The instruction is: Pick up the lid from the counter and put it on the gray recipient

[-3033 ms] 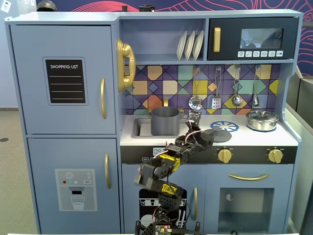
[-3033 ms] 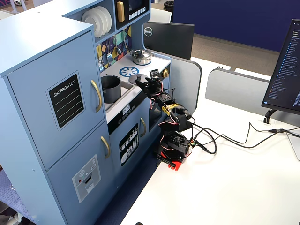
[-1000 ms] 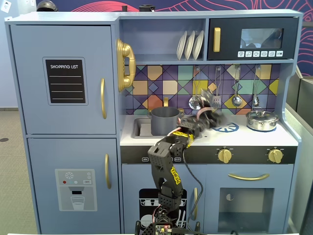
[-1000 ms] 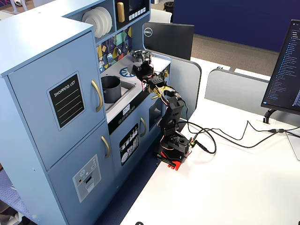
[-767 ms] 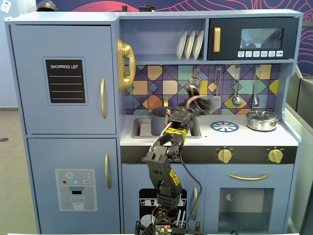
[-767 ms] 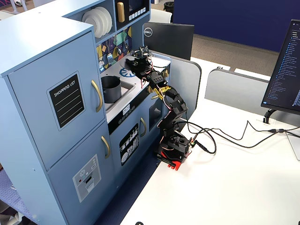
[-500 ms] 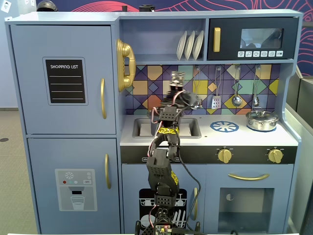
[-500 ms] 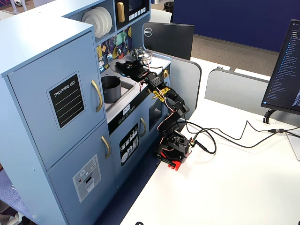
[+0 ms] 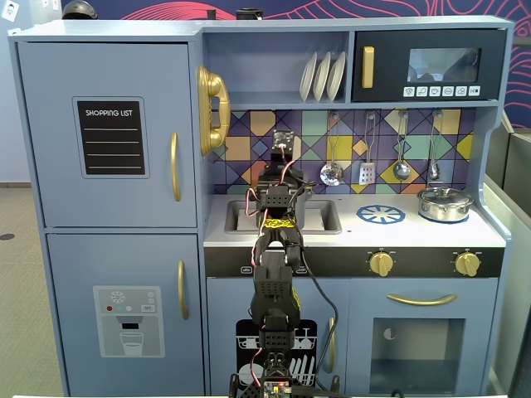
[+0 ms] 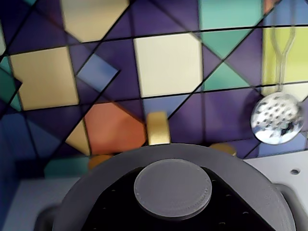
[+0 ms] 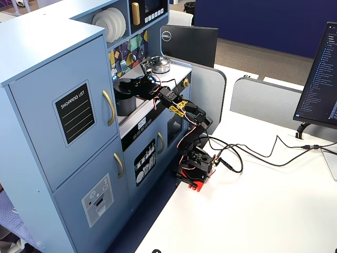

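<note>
We see the lid filling the bottom center of the wrist view, lying flat over the gray recipient, left of center in a fixed view. The gripper hovers right above it; we cannot tell the jaw state. A slotted spoon hangs at right.

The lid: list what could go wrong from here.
1. In the wrist view the lid fills the bottom of the frame and hides whatever is under it, so whether it is centred can't be checked; letting go off-centre could leave it tilted.
2. In a fixed view the gripper works above the pot, tight under the shelf; lifting away could knock it.
3. The strainer hangs close on the backsplash; a swing right might hit it.
</note>
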